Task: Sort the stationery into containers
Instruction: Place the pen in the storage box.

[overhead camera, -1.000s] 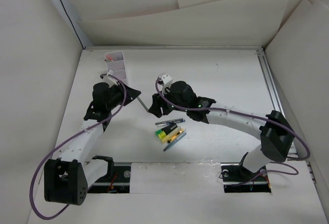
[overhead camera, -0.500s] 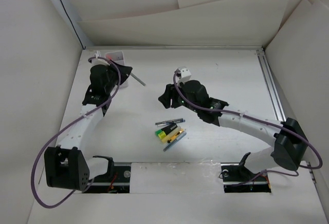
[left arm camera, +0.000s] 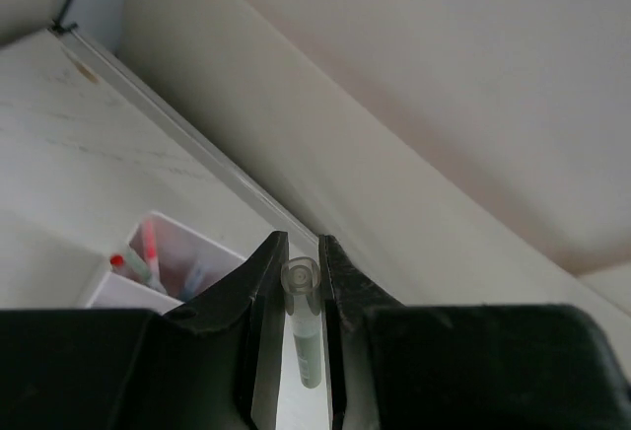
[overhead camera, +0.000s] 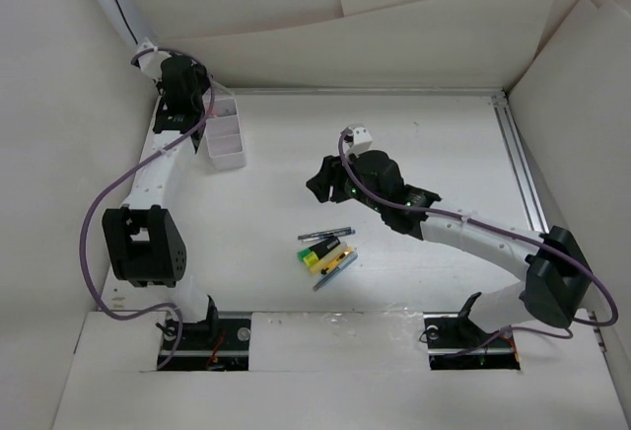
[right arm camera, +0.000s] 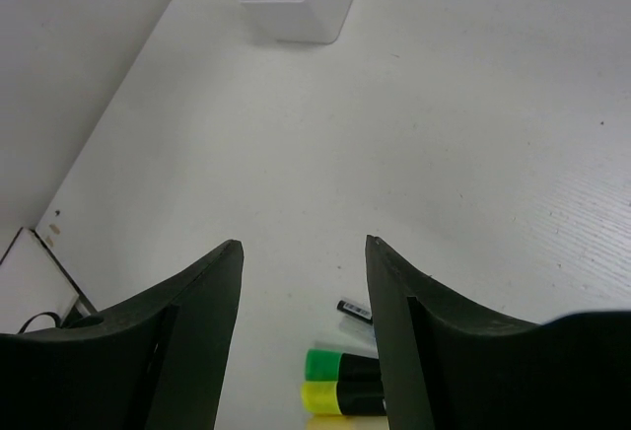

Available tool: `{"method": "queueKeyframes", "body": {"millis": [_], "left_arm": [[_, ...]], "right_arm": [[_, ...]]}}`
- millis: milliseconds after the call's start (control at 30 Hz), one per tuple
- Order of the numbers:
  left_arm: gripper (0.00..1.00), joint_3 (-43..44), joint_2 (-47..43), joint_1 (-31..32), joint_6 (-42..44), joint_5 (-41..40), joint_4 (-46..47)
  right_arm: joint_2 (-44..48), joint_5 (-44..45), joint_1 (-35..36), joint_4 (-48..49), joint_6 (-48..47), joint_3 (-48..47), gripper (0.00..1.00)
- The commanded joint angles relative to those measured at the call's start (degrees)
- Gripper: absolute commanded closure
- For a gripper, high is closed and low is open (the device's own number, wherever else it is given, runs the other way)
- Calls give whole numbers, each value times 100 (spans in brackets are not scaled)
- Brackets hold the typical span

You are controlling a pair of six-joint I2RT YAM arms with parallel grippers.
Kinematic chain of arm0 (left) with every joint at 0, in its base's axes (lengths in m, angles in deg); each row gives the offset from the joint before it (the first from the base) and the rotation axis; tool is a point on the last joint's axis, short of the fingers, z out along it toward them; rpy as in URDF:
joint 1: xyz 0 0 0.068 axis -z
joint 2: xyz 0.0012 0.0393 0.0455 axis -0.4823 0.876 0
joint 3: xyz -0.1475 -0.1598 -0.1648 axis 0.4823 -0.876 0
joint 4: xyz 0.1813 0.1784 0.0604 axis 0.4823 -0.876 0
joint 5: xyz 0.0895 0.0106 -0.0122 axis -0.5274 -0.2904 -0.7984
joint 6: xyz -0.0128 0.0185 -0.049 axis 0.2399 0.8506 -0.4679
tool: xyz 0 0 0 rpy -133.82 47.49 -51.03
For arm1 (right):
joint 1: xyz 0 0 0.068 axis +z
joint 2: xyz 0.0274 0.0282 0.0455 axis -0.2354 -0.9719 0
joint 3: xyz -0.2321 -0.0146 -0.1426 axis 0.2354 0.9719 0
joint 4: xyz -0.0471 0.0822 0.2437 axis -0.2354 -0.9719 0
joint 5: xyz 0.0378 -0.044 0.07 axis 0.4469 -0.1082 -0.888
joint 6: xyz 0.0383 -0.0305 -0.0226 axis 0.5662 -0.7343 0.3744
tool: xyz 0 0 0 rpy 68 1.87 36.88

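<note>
The left claw [left arm camera: 301, 244] is clamped narrow on a pen [left arm camera: 305, 336]. The pen is a thin grey-green barrel with a clear, round end. Its long axis runs along the slot between the two fingers, and the clear end sits just short of the fingertips. The left wrist view and the top view show this pen. From above, the left arm [overhead camera: 163, 169] reaches to the far left corner of the counter [overhead camera: 424, 144], and its head covers the claw, while the pen sticks out at the far end of the box [overhead camera: 228, 136]. The box is white and translucent, divided crosswise, with its long axis running near to far at a slight tilt. The left wrist view looks into one compartment, where red pens [left arm camera: 150, 252] lean; the top view shows only a bit of red there. The right claw [right arm camera: 302, 244] is spread wide and holds nothing. It hovers over the middle of the counter and points far left toward the box. On the near side of it the rest of the stationery lies in a loose pile [overhead camera: 326, 252]. A dark pen [overhead camera: 326, 234] lies left to right at the far side. Next come green and yellow highlighters [overhead camera: 317, 252] with black parts, side by side, then thin pens slanting from near left to far right. The right wrist view catches only the pile's far edge, between its fingers.
</note>
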Motion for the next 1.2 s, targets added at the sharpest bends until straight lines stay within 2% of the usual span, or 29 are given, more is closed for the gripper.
{"method": "queueKeyframes", "body": {"millis": [0, 167, 467, 1167], "left_arm": [[100, 612, 290, 7, 732, -903, -77], [100, 1130, 975, 7, 1163, -1300, -77], [100, 1720, 1706, 7, 1690, -1599, 37], [100, 1668, 2295, 59, 2148, -1828, 661]], "right_arm": [[92, -169, -30, 365, 55, 40, 42], [39, -310, -91, 366, 55, 40, 42], [-65, -415, -197, 366, 55, 40, 42], [-66, -521, -250, 419, -50, 40, 42]]}}
